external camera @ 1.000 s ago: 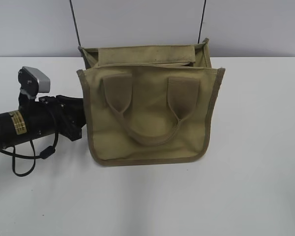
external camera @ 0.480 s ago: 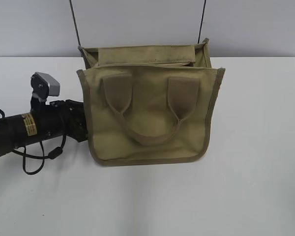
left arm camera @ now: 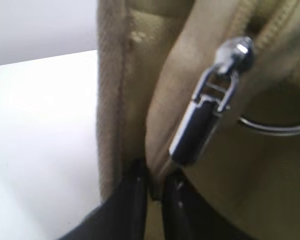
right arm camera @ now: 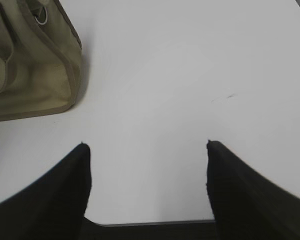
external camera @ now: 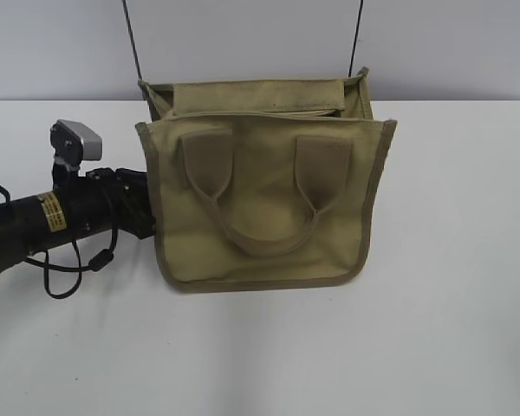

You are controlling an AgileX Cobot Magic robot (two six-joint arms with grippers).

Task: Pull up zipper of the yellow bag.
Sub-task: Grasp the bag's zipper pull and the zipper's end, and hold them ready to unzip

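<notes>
Left gripper is pinching the yellow bag fabric just below the zipper pull. Right gripper is hanging wide open, holding nothing.

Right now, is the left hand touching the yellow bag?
Touching. In the left wrist view the left hand has its fingers nearly closed on a fold of the yellow bag, just below the dangling zipper pull.

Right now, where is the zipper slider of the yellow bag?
In the left wrist view, the zipper slider hangs on the yellow bag, at its left side, just above the left gripper.
</notes>
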